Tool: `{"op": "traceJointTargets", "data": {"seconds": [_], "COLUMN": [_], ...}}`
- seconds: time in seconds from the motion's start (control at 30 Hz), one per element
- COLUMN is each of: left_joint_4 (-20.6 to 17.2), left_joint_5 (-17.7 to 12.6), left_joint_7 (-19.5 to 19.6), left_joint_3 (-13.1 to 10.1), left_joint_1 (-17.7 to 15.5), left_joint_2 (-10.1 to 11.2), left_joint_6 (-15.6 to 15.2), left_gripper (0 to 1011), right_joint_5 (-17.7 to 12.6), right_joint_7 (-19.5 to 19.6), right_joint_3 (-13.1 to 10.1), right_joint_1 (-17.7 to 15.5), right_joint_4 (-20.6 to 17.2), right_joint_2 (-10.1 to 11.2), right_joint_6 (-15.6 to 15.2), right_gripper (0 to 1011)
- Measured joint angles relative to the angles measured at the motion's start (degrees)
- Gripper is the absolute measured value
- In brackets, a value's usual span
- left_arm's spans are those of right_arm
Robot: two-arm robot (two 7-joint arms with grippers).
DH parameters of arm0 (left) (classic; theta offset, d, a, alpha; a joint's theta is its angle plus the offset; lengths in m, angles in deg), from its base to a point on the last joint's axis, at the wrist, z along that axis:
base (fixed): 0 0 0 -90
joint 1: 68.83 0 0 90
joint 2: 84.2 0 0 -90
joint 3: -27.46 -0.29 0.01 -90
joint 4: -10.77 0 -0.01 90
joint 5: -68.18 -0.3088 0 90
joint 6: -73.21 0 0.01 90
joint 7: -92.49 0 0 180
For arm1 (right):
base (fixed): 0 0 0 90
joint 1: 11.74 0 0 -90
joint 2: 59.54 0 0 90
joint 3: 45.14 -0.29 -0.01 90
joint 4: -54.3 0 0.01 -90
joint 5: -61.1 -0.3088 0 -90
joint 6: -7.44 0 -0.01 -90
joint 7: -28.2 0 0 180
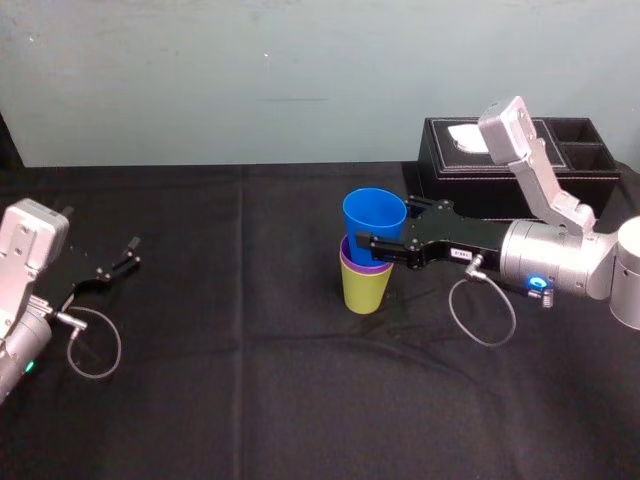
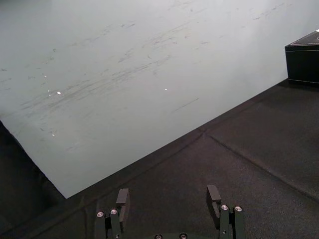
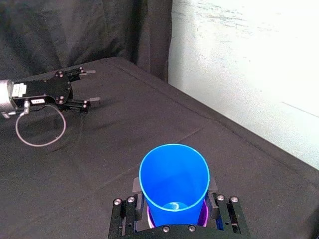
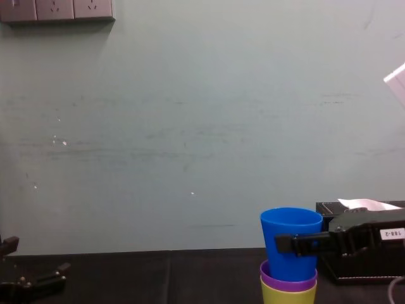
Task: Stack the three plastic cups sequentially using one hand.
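Three cups stand as one column on the black tablecloth (image 1: 250,380), near the black tissue box (image 1: 500,150), off its robot-left corner and nearer the robot. We find the lime-green cup (image 1: 367,292) at the bottom, upright on the cloth. The purple cup (image 1: 351,262) is nested in it with little more than its rim band showing. The blue cup (image 1: 374,212) is set into the purple one and stands proud by most of its height.

The right gripper (image 1: 385,226) reaches in from the tissue box side, its jaws clasped on the blue cup, one finger against each side of the wall below the rim. The blue cup is not pressed fully home.

The left gripper (image 1: 133,252) rests well apart from the tissue box, at the robot-left end of the cloth, its jaws spread with nothing between them.

We judge these tumblers light, smooth and thin-walled, so they are likely to slip under a weak grip and to flex under a hard one. The upper wall just below the rim looks the stiffest place to hold. Nested cups may bind, so a lift could bring the lower ones up with it. So light a stack could topple from a sideways nudge on release.
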Motion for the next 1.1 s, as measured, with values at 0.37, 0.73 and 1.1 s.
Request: {"op": "traceJointTargets", "data": {"seconds": [0.37,0.73,1.1], "left_joint_4": [0.0,0.0,0.0], "left_joint_5": [0.0,0.0,0.0], "left_joint_7": [0.0,0.0,0.0], "left_joint_3": [0.0,0.0,0.0], "left_joint_1": [0.0,0.0,0.0], "left_joint_2": [0.0,0.0,0.0], "left_joint_6": [0.0,0.0,0.0], "left_gripper": [1011,1011,1011], "right_joint_5": [0.28,0.21,0.14], "right_joint_7": [-0.28,-0.27,-0.24], "right_joint_3": [0.16,0.13,0.08], "right_joint_1": [-0.01,-0.02,-0.02], "right_joint_4": [0.63,0.45,0.37], "right_joint_2": [-0.32,-0.26,-0.2], "right_joint_6": [0.12,0.11,0.09], "right_gripper": [731,857,1003]}}
